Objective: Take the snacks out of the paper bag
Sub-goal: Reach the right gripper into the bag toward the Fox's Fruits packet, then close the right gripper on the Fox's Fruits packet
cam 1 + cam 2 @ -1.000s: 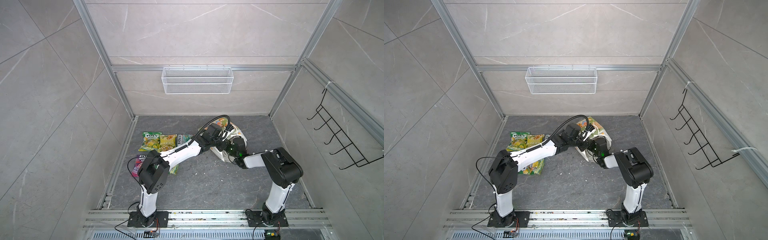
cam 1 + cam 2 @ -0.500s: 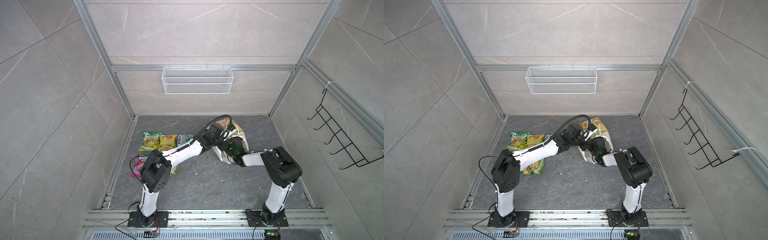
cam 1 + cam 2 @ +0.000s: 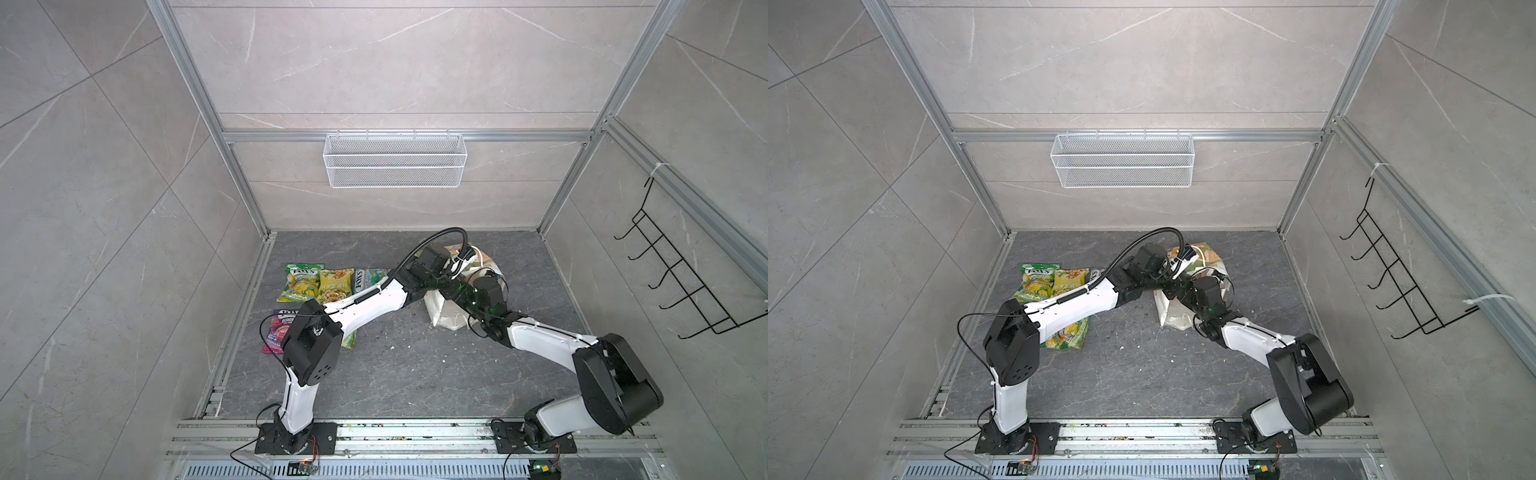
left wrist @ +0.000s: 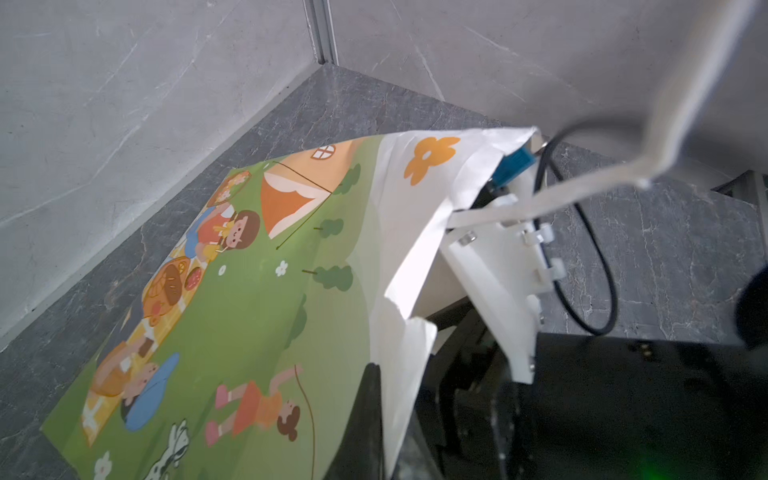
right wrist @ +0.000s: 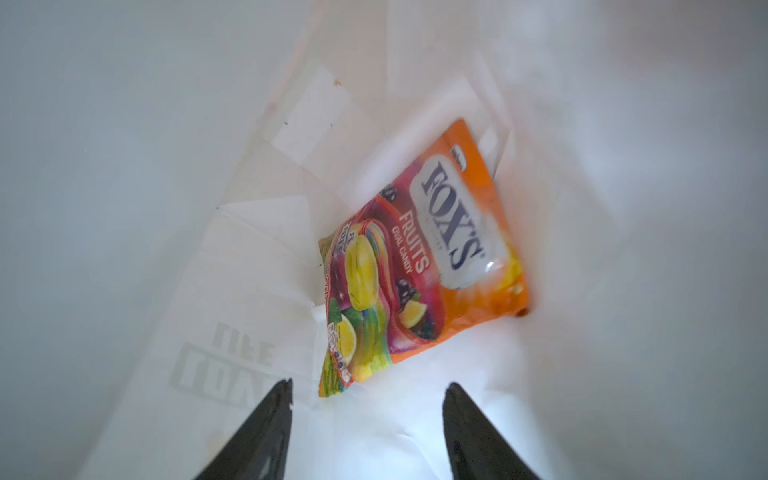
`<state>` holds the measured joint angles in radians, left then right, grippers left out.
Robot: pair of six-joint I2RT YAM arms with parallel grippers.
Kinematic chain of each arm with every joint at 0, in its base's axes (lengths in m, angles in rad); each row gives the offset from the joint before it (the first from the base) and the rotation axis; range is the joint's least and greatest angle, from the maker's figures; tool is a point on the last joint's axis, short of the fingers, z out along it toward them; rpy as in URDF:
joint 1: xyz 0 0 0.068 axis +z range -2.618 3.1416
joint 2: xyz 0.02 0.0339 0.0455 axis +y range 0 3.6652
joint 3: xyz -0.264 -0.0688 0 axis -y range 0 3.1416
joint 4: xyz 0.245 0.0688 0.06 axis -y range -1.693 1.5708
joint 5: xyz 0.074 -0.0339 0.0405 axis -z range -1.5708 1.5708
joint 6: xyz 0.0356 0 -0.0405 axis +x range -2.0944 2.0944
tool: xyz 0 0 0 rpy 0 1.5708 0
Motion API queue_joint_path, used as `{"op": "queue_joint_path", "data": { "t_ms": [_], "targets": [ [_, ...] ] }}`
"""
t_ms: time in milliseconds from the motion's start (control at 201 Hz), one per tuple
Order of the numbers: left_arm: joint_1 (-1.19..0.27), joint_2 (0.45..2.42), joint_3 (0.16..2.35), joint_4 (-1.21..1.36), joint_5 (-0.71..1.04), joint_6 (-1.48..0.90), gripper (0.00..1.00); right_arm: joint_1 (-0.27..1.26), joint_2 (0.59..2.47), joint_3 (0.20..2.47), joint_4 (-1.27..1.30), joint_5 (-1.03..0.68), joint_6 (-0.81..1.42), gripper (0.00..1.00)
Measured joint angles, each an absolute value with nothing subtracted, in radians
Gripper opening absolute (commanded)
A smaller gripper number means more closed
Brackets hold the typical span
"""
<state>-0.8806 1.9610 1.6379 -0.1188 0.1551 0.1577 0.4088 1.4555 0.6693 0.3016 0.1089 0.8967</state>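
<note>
Pickup stage, looks like: reaching into the paper bag with the right gripper, jaws spread, just short of the orange FOX'S Fruits packet at its bottom. Rim pinched in the left gripper. Next, probably: push deeper, clamp the packet's near edge.

Both arms wear one livery: glossy white links between chunky black joint housings. Along the left arm runs a ribbed black hose, and a thin black wire loops out at nine o'clock from its elbow housing (small holes dot the lower face). The right arm ends at four o'clock in a bulkier black elbow. Each stands on a black base plate trailing thin leads. The left wrist view shows a white printed bracket with silver screws, white clips and a blue plug. The right gripper has matte black, tapering fingers.
</note>
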Motion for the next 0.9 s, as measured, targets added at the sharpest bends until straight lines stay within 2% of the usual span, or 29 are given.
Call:
{"op": "queue_joint_path", "data": {
  "t_ms": [174,508,896],
  "targets": [
    [-0.883,1.965,1.638,-0.119,0.154,0.158,0.00,0.405,1.481,0.666,0.290,0.109,0.888,0.60],
    [-0.883,1.965,1.623,-0.120,0.156,0.157,0.00,0.402,1.700,0.721,0.316,0.090,0.980,0.61],
    [-0.871,1.966,1.619,-0.118,0.153,0.156,0.00,0.398,1.866,0.785,0.553,0.107,1.142,0.62]
  ]
}}
